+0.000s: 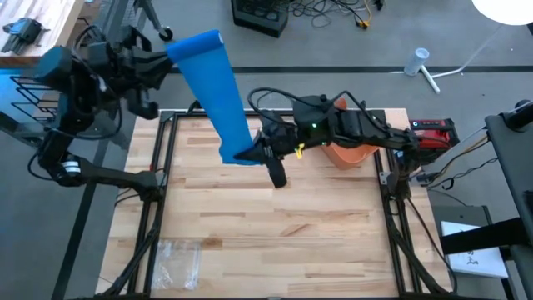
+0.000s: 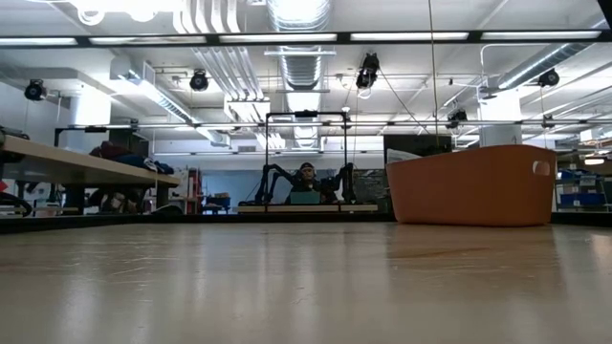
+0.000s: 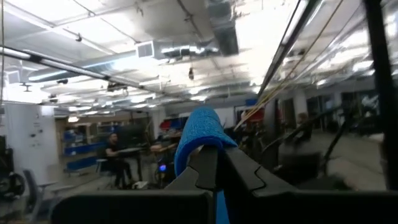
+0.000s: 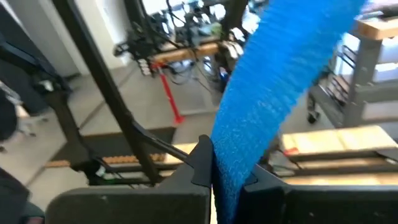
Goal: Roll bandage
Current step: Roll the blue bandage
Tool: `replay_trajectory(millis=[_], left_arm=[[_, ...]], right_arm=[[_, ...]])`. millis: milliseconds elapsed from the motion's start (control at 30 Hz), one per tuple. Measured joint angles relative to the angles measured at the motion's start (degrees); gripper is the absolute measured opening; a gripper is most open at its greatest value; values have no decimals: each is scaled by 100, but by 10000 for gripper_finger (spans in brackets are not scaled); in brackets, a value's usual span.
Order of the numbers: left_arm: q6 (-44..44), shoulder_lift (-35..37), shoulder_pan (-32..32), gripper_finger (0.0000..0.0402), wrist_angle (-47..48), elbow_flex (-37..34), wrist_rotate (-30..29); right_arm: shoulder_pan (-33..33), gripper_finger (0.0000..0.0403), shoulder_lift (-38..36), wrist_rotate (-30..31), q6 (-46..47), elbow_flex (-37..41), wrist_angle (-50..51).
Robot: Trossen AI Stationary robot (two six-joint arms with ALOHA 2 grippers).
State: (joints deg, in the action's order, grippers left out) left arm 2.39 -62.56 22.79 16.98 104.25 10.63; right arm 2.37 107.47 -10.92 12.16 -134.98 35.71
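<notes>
Grey floor [image 1: 333,50], wooden table [image 1: 275,225], bright ceiling strip lights [image 2: 411,36], exposed ducts [image 2: 301,57], possibly shelving behind

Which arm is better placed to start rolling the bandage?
Probably the left. The right claw pinches the blue bandage high over the table; the left claw holds the other end high, beyond the table's edge.

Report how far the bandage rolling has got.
Done: both hands have picked up the blue bandage; it hangs stretched flat in the air between them. In hand: the left hand is shut on its far end beyond the table's back edge, the right hand shut on the near end above the table. Left: the rest of the rolling; a coil already shows at the left hand. The orange bin plays no part.
</notes>
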Motion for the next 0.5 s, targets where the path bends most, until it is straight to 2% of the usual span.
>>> replay_trajectory(millis=[100, 233, 400, 500], left_arm=[[100, -90, 0, 0, 75, -1, 4], [-286, -69, 0, 0, 14, -2, 355], [-1547, -20, 0, 0, -213, 0, 659], [-1892, 0, 0, 0, -193, 0, 661]], right_arm=[[192, 0, -54, -4, 31, 0, -240], [482, 0, -186, -4, -7, 0, -446], [650, 0, -303, 61, -408, -7, -85], [629, 0, -272, 100, -354, -4, 79]])
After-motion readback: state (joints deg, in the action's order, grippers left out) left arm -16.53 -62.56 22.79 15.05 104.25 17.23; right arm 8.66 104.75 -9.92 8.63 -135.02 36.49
